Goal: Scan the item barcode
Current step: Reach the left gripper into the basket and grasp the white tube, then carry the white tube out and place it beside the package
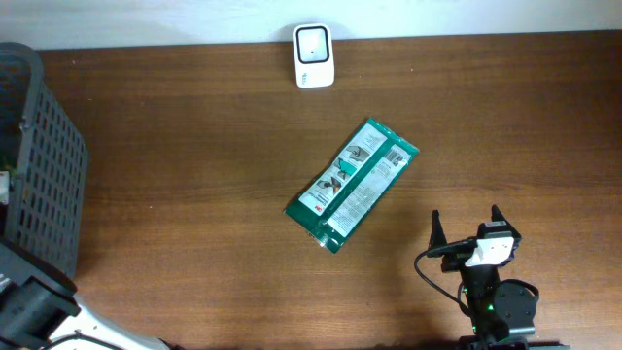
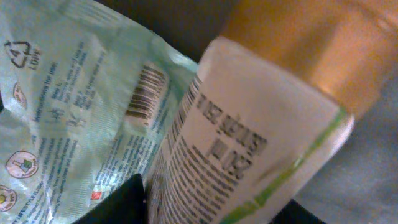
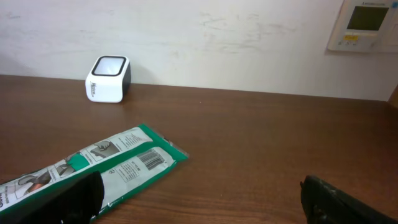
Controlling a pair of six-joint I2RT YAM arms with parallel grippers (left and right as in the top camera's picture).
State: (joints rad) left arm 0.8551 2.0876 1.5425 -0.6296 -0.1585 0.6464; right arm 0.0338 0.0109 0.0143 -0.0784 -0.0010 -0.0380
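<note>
The green packet [image 1: 352,185] lies flat on the bench [image 1: 194,126], about mid-bench and a little right of centre, set on a diagonal with one end near-left and the other far-right. Its barcode [image 1: 394,156] faces up, close to the far-right end. From the right wrist camera I can read the bars plainly on the packet's white panel. The scanner [image 1: 313,56] — a small white unit — stands at the far edge of the bench, well apart from the packet and slightly left of it.

My right pincer [image 1: 466,226] hovers at the near right, short of the packet and touching nothing. Its two dark fingers [image 3: 74,193] stand wide apart at the bottom corners of the wrist view, with the packet's end showing between them, beside the left one.

Of the left pincer [image 2: 121,202] I see just a dark wedge at the bottom of its own camera; it is about half open, but I cannot tell whether it has hold of anything. That view is filled by a crumpled pale-green pouch [image 2: 62,124] bearing its own printed code, and just beside it a bottle [image 2: 249,143] with a white label and an amber top. They overlap in the frame, but I can't say whether they touch.

A dark slatted basket [image 1: 39,165] sits at the left edge — the left arm [image 1: 29,301] shows just near it.
</note>
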